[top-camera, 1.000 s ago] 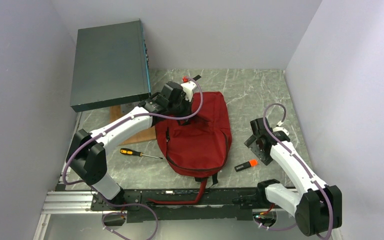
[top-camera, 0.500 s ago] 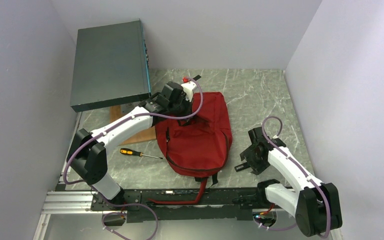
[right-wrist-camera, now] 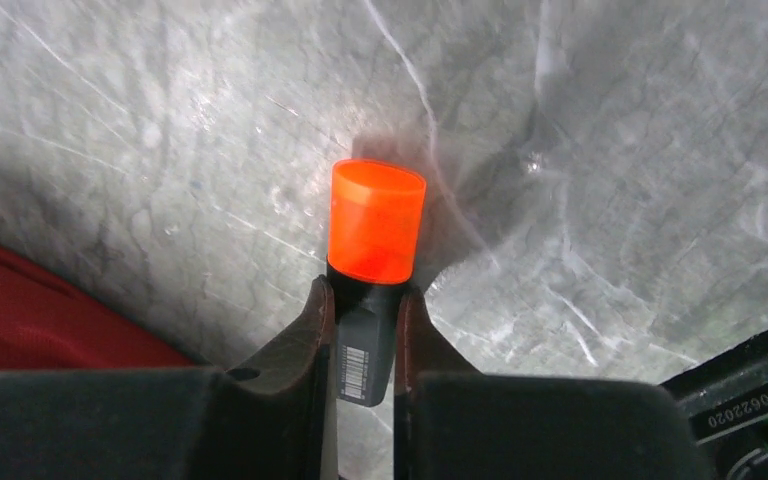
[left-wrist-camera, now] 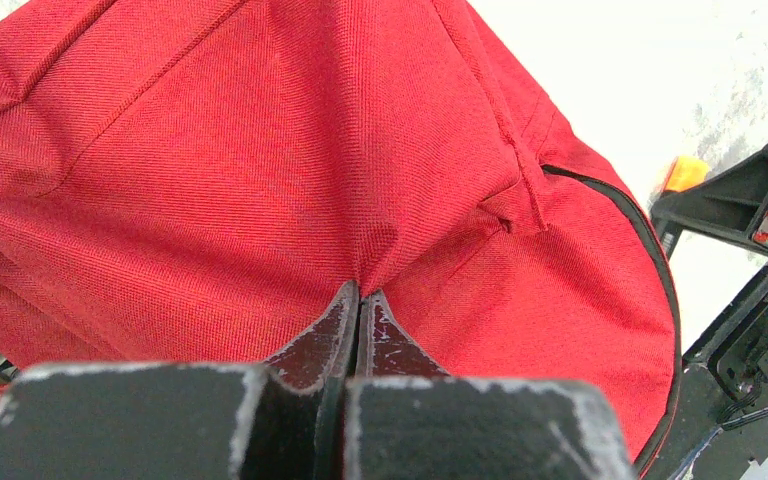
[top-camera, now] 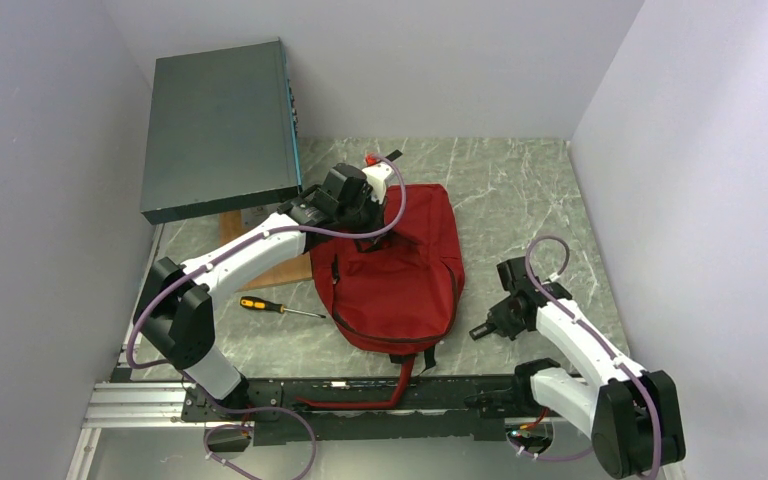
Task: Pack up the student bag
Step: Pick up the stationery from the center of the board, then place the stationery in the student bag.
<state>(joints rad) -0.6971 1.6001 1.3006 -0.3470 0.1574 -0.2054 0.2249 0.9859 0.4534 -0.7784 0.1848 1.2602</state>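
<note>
The student bag [top-camera: 400, 270] is a dark red backpack lying flat in the middle of the table. It also fills the left wrist view [left-wrist-camera: 260, 170]. My left gripper [left-wrist-camera: 360, 295] is shut on a pinched fold of the bag's fabric near its top end. A small black stick with an orange cap [right-wrist-camera: 377, 220] lies on the marble table to the right of the bag. My right gripper [right-wrist-camera: 365, 300] is shut on the stick's black body, and the orange cap pokes out beyond the fingertips. From above, the right gripper [top-camera: 485, 330] covers most of the stick.
A screwdriver [top-camera: 278, 308] with an orange and black handle lies left of the bag. A large dark grey box [top-camera: 222, 125] leans at the back left over a wooden board [top-camera: 260, 270]. Walls close in on three sides. A black rail [top-camera: 360, 395] runs along the near edge.
My right arm has swung left and down onto the orange-capped stick, and its jaws have gone from open to shut on it. The left arm and the bag have not moved.
</note>
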